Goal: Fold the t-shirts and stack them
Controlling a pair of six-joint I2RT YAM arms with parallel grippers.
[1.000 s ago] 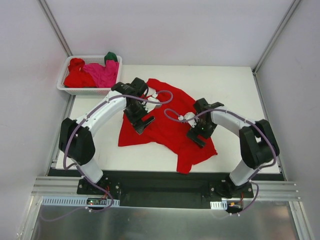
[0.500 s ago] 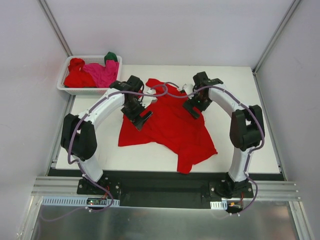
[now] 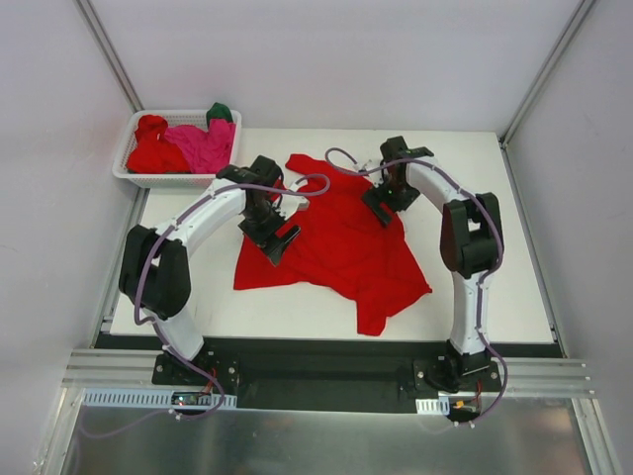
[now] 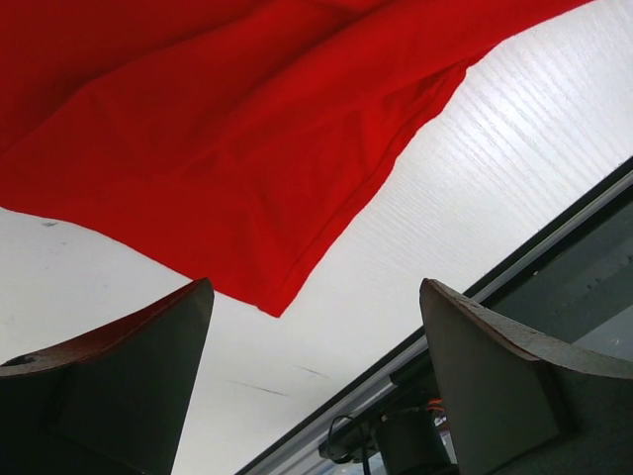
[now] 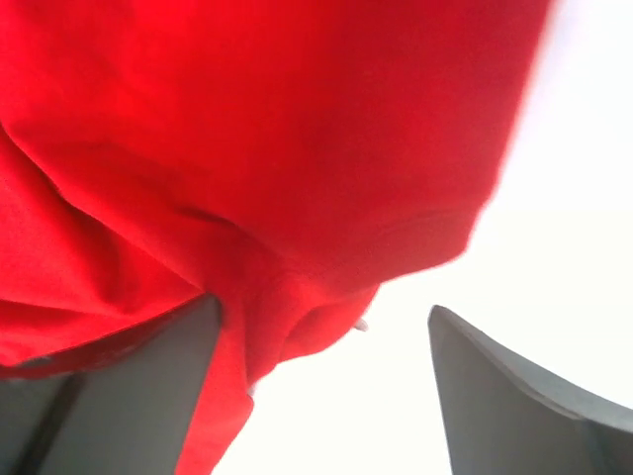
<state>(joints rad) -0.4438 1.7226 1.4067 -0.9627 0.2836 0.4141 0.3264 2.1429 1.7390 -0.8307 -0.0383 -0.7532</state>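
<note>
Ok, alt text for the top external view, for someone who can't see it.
A rumpled red t-shirt lies on the table with both arms bent over it, the left gripper above its left side and the right gripper at its far right edge, both open. A white basket at the table's far left corner holds red, pink and dark green shirts.

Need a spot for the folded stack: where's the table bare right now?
Bare table right of the red t-shirt out to the right edge, and a strip between its hem and the near edge. Crowded: centre, under the left gripper and right gripper, and the basket corner.
</note>
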